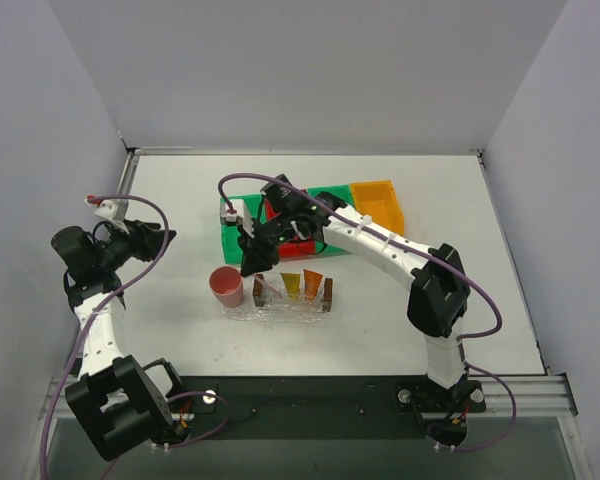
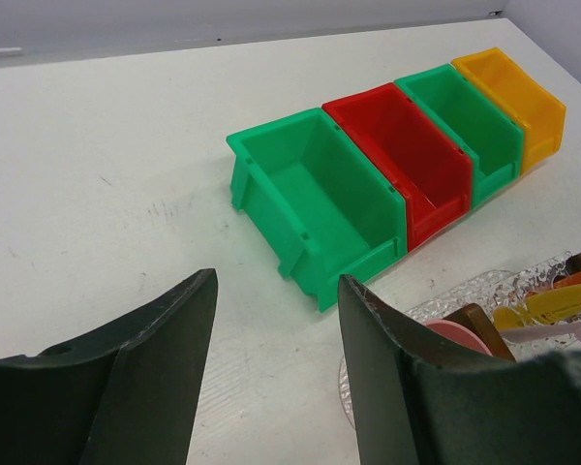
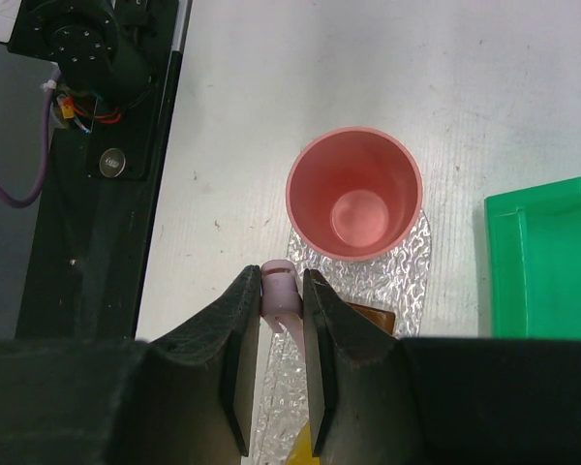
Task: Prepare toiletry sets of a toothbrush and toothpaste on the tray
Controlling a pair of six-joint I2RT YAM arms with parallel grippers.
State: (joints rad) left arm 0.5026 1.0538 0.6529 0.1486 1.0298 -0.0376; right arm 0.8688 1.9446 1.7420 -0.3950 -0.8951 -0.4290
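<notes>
My right gripper is shut on the thick end of the whitish-pink toothbrush, held just above the left end of the tray, beside its brown handle block. A yellow-orange toothpaste tube and an orange toothpaste tube lie in the tray. In the top view the right gripper hangs over the tray's left block. My left gripper is open and empty, held up at the far left, well away from the tray.
A pink cup stands on the left end of the clear textured tray. Behind are a green bin, a red bin, a second green bin and an orange bin.
</notes>
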